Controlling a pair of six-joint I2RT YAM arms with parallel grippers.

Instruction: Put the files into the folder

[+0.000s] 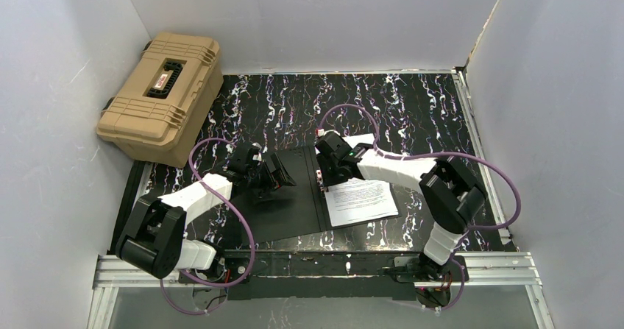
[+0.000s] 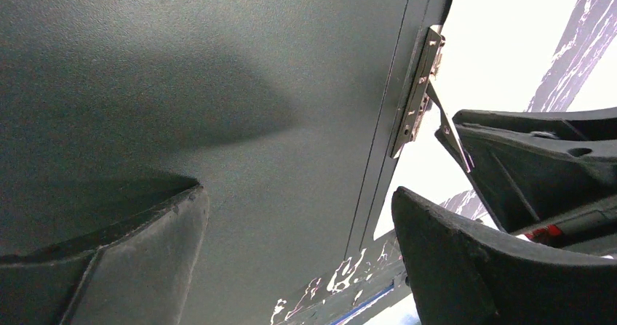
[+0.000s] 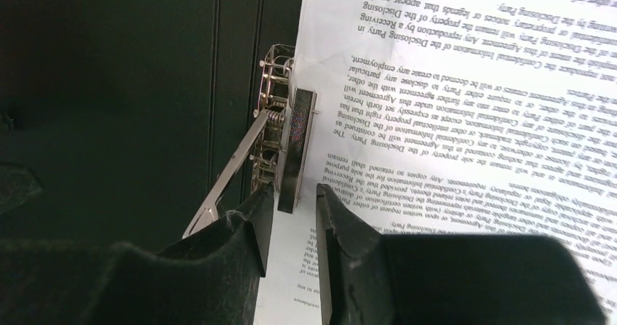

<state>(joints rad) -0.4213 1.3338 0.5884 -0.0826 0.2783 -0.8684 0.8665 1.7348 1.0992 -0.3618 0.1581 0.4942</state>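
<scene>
The folder (image 1: 287, 211) lies open on the table, black inside up. The files (image 1: 360, 200), white printed sheets, lie on its right half, their left edge at the metal clip (image 3: 295, 147) by the spine. My right gripper (image 1: 324, 168) is low over that clip. In the right wrist view its jaws (image 3: 292, 194) stand a narrow gap apart, straddling the near end of the clip bar, with the clip's lever (image 3: 233, 172) raised beside them. My left gripper (image 1: 276, 176) is open and empty, just above the folder's left inner cover (image 2: 218, 85).
A tan ribbed hard case (image 1: 162, 93) stands at the back left against the wall. White walls close in the table on three sides. The table top is black with white marbling (image 1: 412, 101).
</scene>
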